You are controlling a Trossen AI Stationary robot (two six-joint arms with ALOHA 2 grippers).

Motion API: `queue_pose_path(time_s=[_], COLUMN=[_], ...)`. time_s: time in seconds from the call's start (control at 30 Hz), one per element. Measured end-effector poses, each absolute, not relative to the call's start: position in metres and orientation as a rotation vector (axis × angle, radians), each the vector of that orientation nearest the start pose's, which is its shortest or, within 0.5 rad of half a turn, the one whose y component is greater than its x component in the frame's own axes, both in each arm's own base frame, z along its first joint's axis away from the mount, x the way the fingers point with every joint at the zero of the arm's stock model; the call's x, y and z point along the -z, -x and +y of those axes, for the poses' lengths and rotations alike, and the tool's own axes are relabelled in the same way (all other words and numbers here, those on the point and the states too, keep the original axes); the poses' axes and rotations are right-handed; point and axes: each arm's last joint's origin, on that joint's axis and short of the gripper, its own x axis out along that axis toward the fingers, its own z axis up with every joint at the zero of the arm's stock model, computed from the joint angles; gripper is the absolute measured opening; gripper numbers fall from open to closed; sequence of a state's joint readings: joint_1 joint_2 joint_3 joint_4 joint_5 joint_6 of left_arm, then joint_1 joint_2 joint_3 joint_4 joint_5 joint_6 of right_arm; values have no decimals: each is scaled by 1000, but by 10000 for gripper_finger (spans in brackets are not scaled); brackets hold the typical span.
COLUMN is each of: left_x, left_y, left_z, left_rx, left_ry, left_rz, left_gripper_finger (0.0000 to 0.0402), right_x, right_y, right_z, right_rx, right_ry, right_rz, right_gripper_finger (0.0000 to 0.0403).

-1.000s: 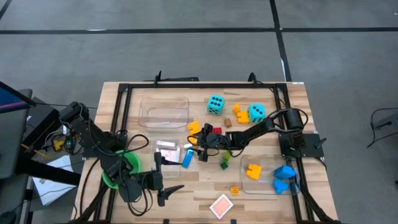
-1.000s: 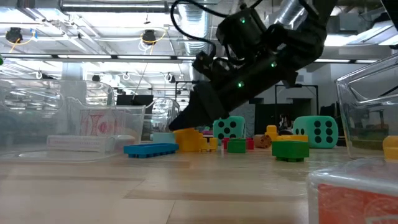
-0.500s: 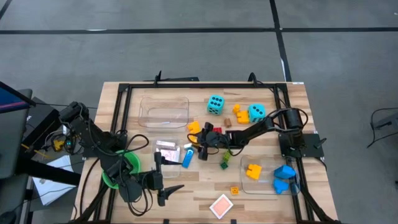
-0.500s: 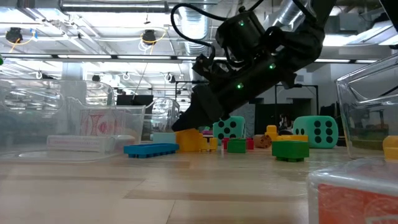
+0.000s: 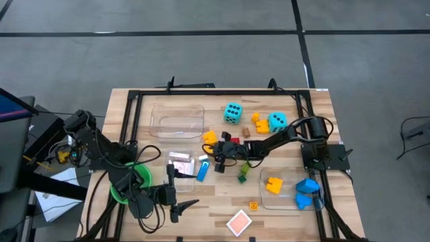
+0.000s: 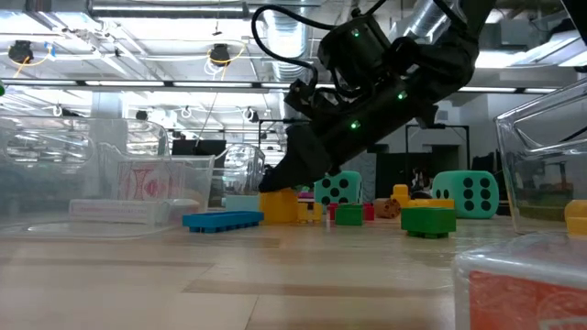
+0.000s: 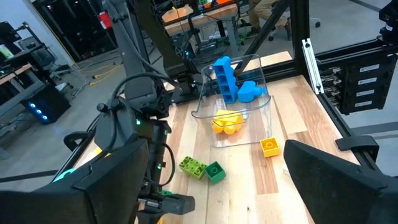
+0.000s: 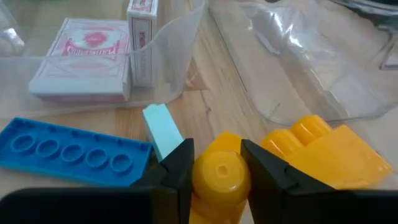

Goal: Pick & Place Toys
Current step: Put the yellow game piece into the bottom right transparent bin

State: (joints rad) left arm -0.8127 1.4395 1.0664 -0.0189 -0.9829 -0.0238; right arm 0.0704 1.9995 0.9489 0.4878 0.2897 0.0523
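Gripping: my right gripper (image 8: 214,168) sits mid-table w/ both fingers (image 8: 177,168) pressed against a yellow brick (image 8: 217,177); jaws nearly together on it; brick looks to be on the wood, not lifted, going by the low view (image 6: 280,205)
Right arm: reaches in from the table's right side to the brick cluster (image 5: 222,149)
Left gripper (image 5: 180,204): parked near the front-left of the table, fingers spread wide, nothing in them; beside the green cup (image 5: 132,181)
Neighbours: a 2nd yellow brick (image 8: 323,152) just beside the one I'm on; long blue brick (image 8: 68,152) and a small pale-cyan piece (image 8: 160,130) close by
Done so far: right-hand clear bin (image 5: 295,188) holds a yellow piece and blue pieces; small clear bin (image 5: 180,163) near the left arm holds boxed red-and-white cards (image 8: 84,59)
Left to do: both cyan dice (image 5: 233,112) and (image 5: 277,122) out on the table; green bricks (image 7: 202,168); a small orange brick (image 5: 253,206); a loose red-and-white card (image 5: 239,222) near the front edge; the far clear bin (image 5: 178,121) looks empty from above
Progress call: I'd say under halfway; most of the loose toys are unsorted
Writing: none I can read; card boxes show a red back pattern only, any lettering too small; dice carry black dots, no text
Risk: neighbour brick may get dragged when I lift
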Motion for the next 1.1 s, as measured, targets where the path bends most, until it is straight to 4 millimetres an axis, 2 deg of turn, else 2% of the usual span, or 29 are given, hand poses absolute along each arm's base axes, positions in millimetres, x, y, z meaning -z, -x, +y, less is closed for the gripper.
queue_pose_path(time_s=[0.1, 0.23, 0.43, 0.8, 1.1], left_x=[-300, -300, -300, -300, -300], left_y=[-233, -233, -233, -235, -247], left_z=[-211, -211, -211, -208, -194], left_rx=[-171, -170, -170, -175, -222], left_ry=[-283, -285, -285, -334, -421], left_rz=[243, 244, 244, 250, 272], left_gripper_finger=[369, 369, 369, 369, 369], right_x=[-117, -138, -173, -227, -251], right_y=[-380, -373, -355, -297, -248], right_z=[18, 22, 39, 60, 93], right_rx=[237, 271, 316, 475, 535], right_ry=[59, 87, 142, 123, 65], right_rz=[573, 583, 530, 579, 544], right_gripper_finger=[102, 102, 102, 102, 102])
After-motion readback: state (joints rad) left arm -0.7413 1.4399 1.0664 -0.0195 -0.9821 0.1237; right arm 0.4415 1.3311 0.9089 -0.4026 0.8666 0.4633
